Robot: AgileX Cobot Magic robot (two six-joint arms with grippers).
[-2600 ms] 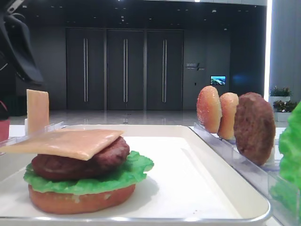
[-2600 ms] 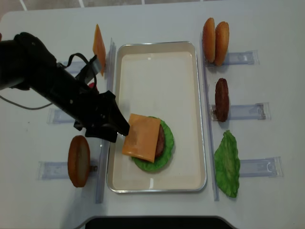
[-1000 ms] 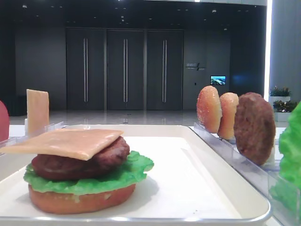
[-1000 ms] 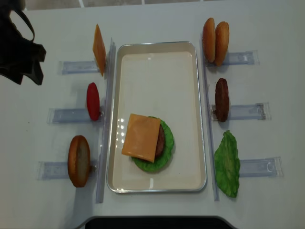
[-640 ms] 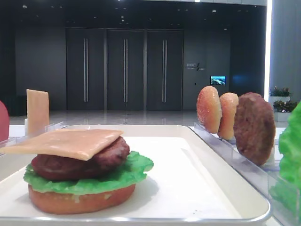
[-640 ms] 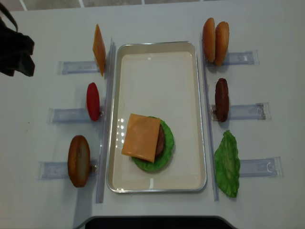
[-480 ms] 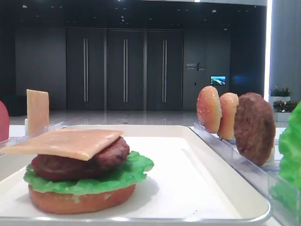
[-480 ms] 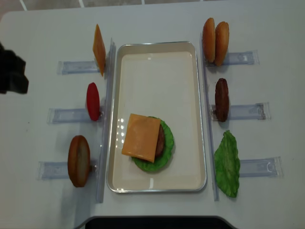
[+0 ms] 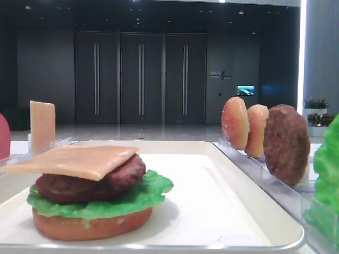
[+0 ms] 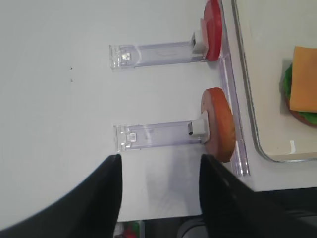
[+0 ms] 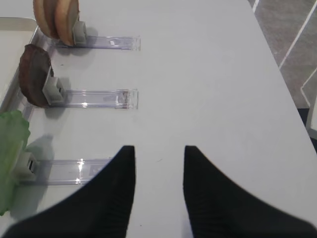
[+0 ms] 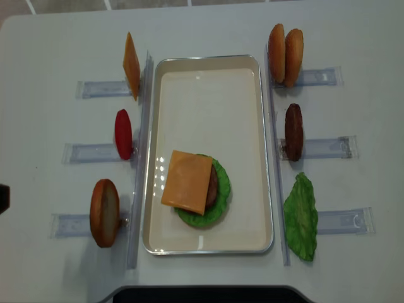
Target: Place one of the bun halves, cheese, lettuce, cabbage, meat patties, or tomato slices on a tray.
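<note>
The white tray [image 12: 208, 95] lies in the middle of the white bench [image 12: 353, 38], long side running from 12 to 6 o'clock in the overhead view. In its 6 o'clock half sits a stack: a bun half [image 9: 90, 225] at the bottom, a green lettuce leaf [image 9: 143, 196] on it, a meat patty [image 9: 85, 185] on that, and a cheese slice [image 12: 187, 182] on top, lying flat and skewed so its corners overhang the patty toward 9 o'clock. Clear plastic racks [image 12: 98, 88] flank the tray. On the 9 o'clock side stand, from far to near, a second cheese slice [image 12: 131, 64] on edge, a tomato slice [image 12: 123, 134] and a lone bun half [image 12: 104, 213]. On the 3 o'clock side stand two bun halves [image 12: 285, 53] touching each other, a second meat patty [image 12: 293, 131] and a second lettuce leaf [image 12: 302, 216]. The left claw [image 10: 157, 193] hangs over bare bench near the front edge, at about 8 o'clock from the tray, its two dark fingers [image 10: 101, 198] spread wide apart with nothing between them; the lone bun half's rack lies just beyond the tips. The right claw [image 11: 158, 183] hovers over bare bench at 3 o'clock from the tray, its fingers [image 11: 119, 188] likewise apart and gripping nothing, with the lettuce rack just beside its left tip.
</note>
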